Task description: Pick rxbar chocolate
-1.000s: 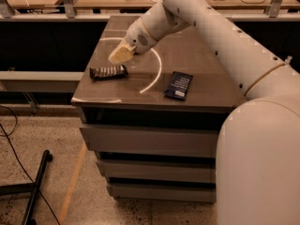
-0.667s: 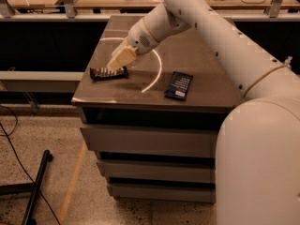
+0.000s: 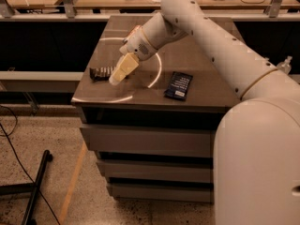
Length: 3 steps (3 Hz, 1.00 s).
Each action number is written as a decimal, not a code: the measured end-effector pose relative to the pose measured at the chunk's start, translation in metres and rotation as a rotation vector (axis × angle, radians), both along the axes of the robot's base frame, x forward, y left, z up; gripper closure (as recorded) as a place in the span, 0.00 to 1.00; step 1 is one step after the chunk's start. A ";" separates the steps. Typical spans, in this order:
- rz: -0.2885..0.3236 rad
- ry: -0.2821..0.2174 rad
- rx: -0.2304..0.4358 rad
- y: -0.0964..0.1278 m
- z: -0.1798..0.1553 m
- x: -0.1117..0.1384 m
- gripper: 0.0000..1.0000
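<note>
Gripper: the gripper is hanging low over the left part of the worktop, its pale yellow end pointing down and to the left.
Grip state: the view is not showing whether the gripper is spread wide, drawn narrow, or holding anything.
Rxbar chocolate: the rxbar chocolate is lying flat near the worktop's left edge, black wrapper up, with rows of pale lettering showing.
Gripper and bar: the yellow end is overlapping the bar's right end in this view; whether they are touching is not clear.
Arm: the white arm is reaching in from the lower right and arching across the worktop toward the bar.
Other bar: a dark blue bar wrapper is lying flat near the front edge, well apart from the gripper, on its right.
Reflection: a bright curved streak of light is glinting on the surface between the two bars.
Below: pale drawers are stacking under the worktop, and a black stand leg is lying on the speckled floor at the left.
</note>
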State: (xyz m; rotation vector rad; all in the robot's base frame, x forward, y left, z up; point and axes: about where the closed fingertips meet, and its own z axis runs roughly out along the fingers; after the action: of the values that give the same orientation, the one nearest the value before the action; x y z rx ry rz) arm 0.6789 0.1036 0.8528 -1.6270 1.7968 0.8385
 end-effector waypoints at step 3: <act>0.024 0.018 -0.016 0.003 -0.017 -0.006 0.72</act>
State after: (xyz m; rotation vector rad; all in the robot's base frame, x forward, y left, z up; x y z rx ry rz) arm 0.6726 0.1070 0.8357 -1.6592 1.8036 0.8541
